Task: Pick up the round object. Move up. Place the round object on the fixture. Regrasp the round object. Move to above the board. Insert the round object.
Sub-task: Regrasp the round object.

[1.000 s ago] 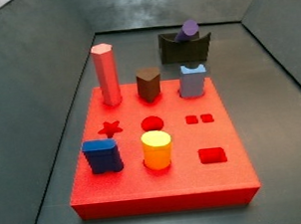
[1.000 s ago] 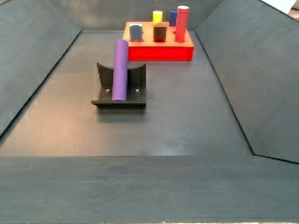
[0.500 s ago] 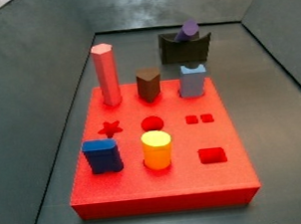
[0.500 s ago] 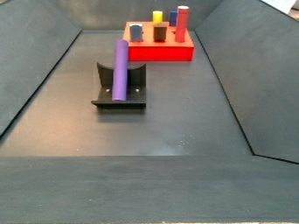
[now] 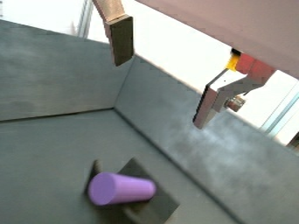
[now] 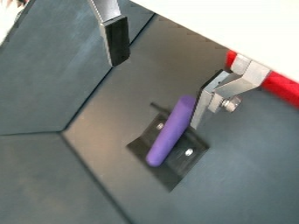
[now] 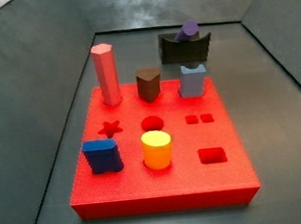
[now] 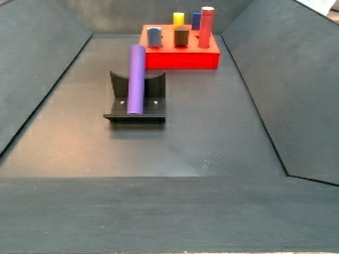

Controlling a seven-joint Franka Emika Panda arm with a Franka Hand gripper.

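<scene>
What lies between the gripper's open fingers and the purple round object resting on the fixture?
Nothing: both wrist views show bare dark floor between the gripper and the round object, which lies on the fixture below the open fingers.

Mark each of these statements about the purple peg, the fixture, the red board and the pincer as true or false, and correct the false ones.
1. The purple peg lies in the notch of the fixture. True.
2. The pincer is closed on the purple peg. False: its fingers stand apart with nothing between them, above the peg.
3. The round hole in the red board is still empty. True.
4. The yellow cylinder stands on the fixture. False: it stands on the red board.
5. The pincer shows in both side views. False: only the wrist views show it.
</scene>
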